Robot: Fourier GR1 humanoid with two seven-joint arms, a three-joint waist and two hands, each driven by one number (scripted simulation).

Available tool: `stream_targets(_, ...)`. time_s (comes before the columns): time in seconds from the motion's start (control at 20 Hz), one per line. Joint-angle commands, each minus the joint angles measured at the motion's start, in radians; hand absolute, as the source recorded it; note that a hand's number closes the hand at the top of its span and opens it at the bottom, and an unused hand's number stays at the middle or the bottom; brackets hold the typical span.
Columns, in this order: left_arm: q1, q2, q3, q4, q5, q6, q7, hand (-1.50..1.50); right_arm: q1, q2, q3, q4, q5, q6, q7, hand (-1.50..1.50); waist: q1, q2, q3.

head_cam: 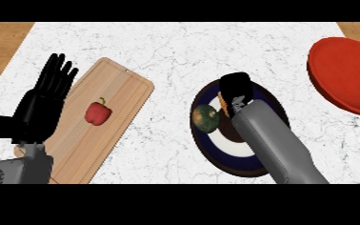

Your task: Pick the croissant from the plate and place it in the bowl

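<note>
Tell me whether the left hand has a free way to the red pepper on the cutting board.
Probably yes. The left hand rests open, fingers up, at the cutting board's left edge, and the red pepper lies just right of it with nothing between. The right hand is away over the plate.

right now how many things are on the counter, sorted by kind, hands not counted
Dishes: 2, the dark plate and the red bowl
Boards: 1, the wooden cutting board
Food: 3, the red pepper, a green-brown round item, an orange piece mostly hidden under the right hand
Total: 6
</note>
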State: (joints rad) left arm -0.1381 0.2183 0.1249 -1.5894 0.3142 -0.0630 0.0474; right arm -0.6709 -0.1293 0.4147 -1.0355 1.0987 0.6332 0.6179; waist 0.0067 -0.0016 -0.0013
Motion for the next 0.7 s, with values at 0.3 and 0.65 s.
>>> stream_targets(0.3,0.036,0.013,0.047,0.007,0.004,0.017,0.009,0.00,0.243,-0.258,0.042,-0.295,-0.144,-0.117,-0.559,1.50,-0.088,-0.015,0.006)
stream_targets(0.65,0.072,0.022,0.070,-0.043,0.026,0.013,0.017,0.00,0.445,-0.626,-0.150,-0.485,-0.304,-0.264,-0.999,1.50,-0.105,-0.020,0.005)
